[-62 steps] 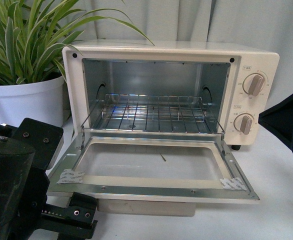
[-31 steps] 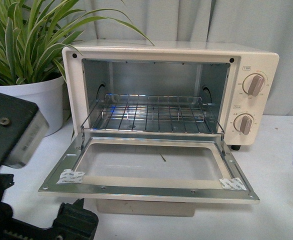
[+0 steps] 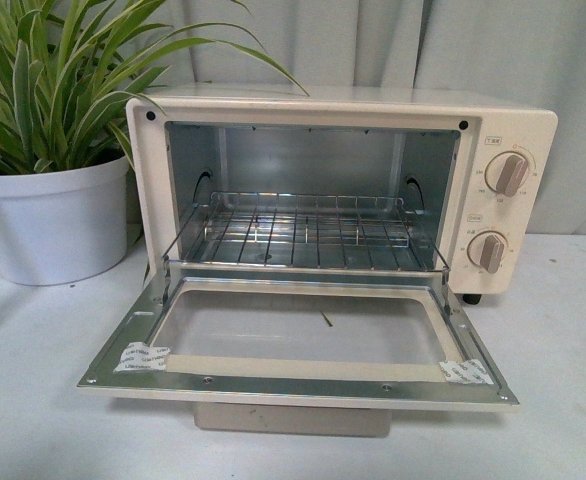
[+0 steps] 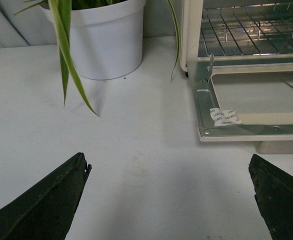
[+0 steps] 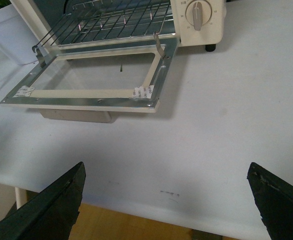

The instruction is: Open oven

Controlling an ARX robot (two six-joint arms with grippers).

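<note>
Oven (image 3: pixel 343 230) is sitting on the white table (image 3: pixel 563 400), toward its back edge, just beside a white pot (image 3: pixel 53 220) on its left side. Door (image 3: pixel 298 345) is lying folded all the way down, flat and level, glass pane facing up, with a small white sticker showing at each front corner of the metal frame. Cavity is standing exposed; the wire rack (image 3: pixel 303 230) is sitting inside it, level, carrying nothing. Two round knobs (image 3: pixel 508 172) are showing on the right panel, one above the other. The pot is holding a green-and-cream striped plant (image 3: pixel 63 70), leaves arching over the oven's top left corner.

Left gripper (image 4: pixel 169 200) is hanging over bare table near the door's left front corner, fingers spread wide, gripping nothing. Right gripper (image 5: pixel 169 200) is hanging over the table's front edge, near the door's right front corner, fingers likewise spread wide and holding nothing.
</note>
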